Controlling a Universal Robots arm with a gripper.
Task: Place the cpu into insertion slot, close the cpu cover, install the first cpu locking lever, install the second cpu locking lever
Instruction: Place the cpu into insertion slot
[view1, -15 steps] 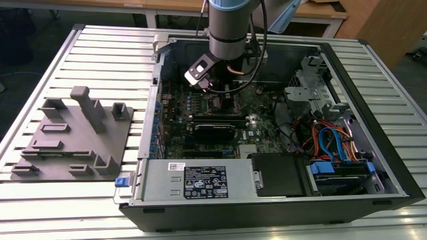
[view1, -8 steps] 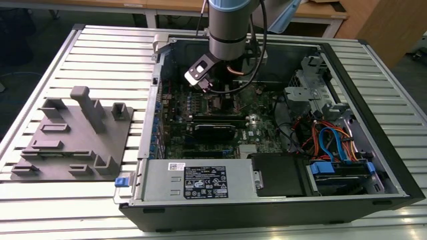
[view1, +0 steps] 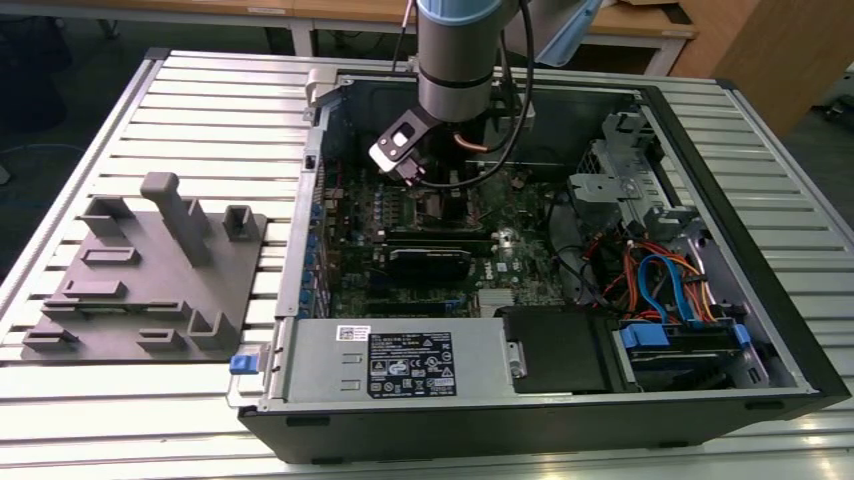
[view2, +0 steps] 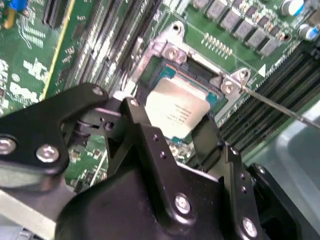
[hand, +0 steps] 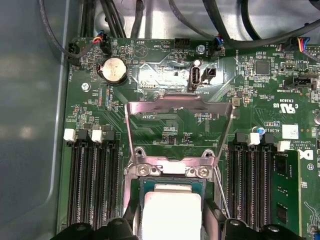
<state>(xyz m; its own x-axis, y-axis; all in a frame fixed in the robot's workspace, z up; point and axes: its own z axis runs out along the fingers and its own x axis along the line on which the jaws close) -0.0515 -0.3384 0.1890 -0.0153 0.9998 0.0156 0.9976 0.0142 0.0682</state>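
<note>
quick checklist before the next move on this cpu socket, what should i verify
1. cpu within the insertion slot rim: ok.
2. cpu seated flat in the slot: cannot tell.
3. cpu cover hinged open, off the slot: ok.
4. locking lever unlatched, out beside the slot: ok.
5. gripper hold on the cpu: cannot tell.

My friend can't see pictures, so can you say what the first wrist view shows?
The gripper is close over the silver cpu, which sits at the insertion slot on a green circuit board. The cpu cover is swung open beyond the slot, and long black memory slots run along both sides.
</note>
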